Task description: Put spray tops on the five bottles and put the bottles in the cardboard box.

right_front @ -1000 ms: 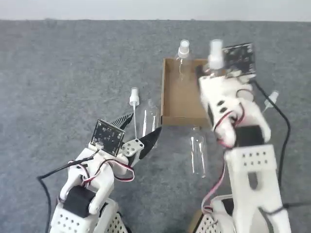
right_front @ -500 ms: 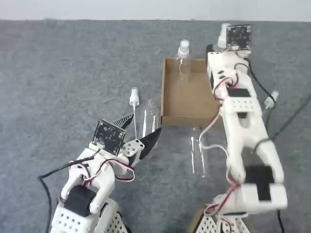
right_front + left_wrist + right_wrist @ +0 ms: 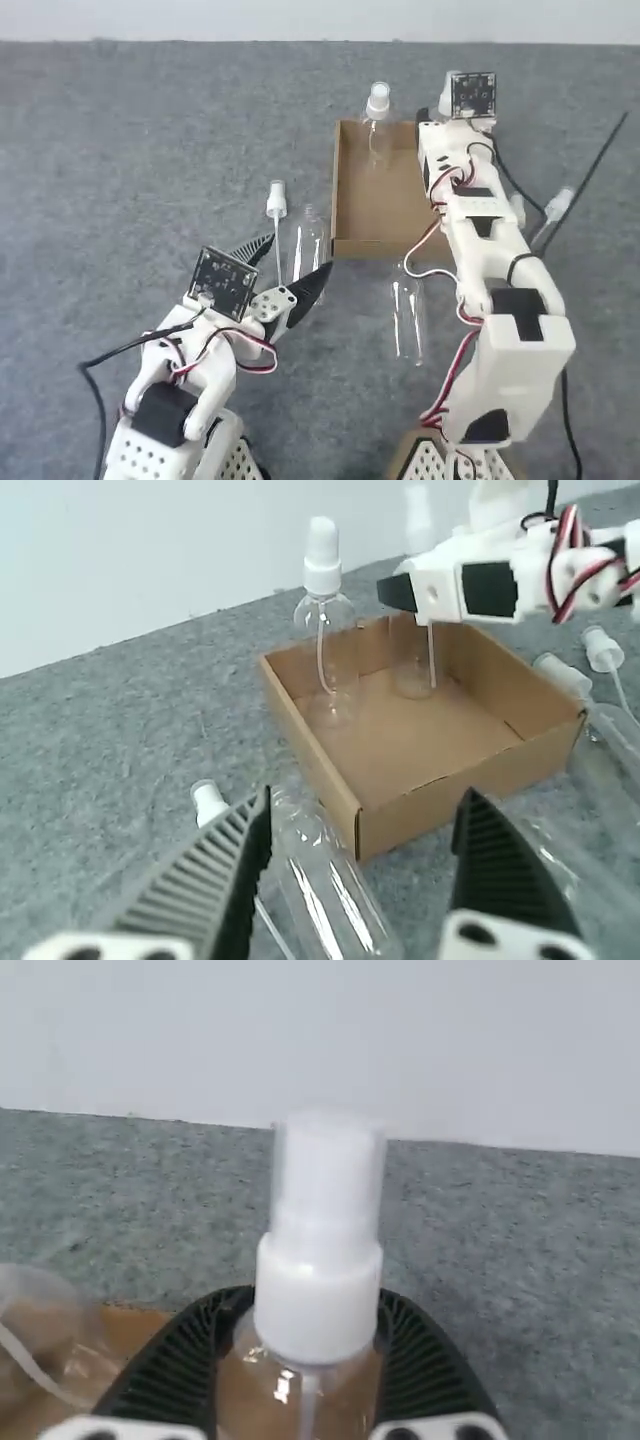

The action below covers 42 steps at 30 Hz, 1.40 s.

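The right claw (image 3: 318,1380) is clamping a capped bottle (image 3: 320,1260). Its arm is stretching out far now, lowering it into the box (image 3: 350,200) beside the standing bottle (image 3: 377,115), so that makes two nearly packed. The left claw (image 3: 297,256) is staying wide apart over the lying bottle (image 3: 325,880) on the bench (image 3: 120,150).

Capped bottle (image 3: 377,105) upright in cardboard box (image 3: 380,247); open bottle (image 3: 407,320) lies outside.
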Each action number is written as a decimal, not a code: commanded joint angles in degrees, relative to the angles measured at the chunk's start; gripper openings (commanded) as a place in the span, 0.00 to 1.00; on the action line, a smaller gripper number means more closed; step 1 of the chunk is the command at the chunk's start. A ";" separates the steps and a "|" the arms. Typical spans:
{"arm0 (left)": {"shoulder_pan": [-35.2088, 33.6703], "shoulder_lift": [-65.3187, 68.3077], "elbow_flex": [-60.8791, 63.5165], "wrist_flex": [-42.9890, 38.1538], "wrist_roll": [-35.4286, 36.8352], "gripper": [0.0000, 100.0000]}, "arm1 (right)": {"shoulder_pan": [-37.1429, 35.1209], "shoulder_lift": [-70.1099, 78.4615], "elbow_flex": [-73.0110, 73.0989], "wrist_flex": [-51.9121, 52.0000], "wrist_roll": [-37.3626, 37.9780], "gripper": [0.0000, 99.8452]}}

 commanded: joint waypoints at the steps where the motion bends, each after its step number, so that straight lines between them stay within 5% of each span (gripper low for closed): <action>1: 0.09 -0.70 -0.31 -1.41 -0.53 0.27 | 0.48 -0.66 -4.13 -1.45 -0.35 0.01; 20: -0.26 -0.70 -0.31 -1.23 -0.53 0.27 | 0.04 -0.84 -4.13 -1.36 -0.26 0.01; 28: -0.26 -0.70 -0.31 -1.23 -0.53 0.27 | -0.31 -0.84 -4.13 -1.01 -0.18 0.20; 42: -0.26 -0.70 -0.31 -1.23 -0.53 0.27 | -1.10 -1.27 -4.31 -1.01 -0.18 0.30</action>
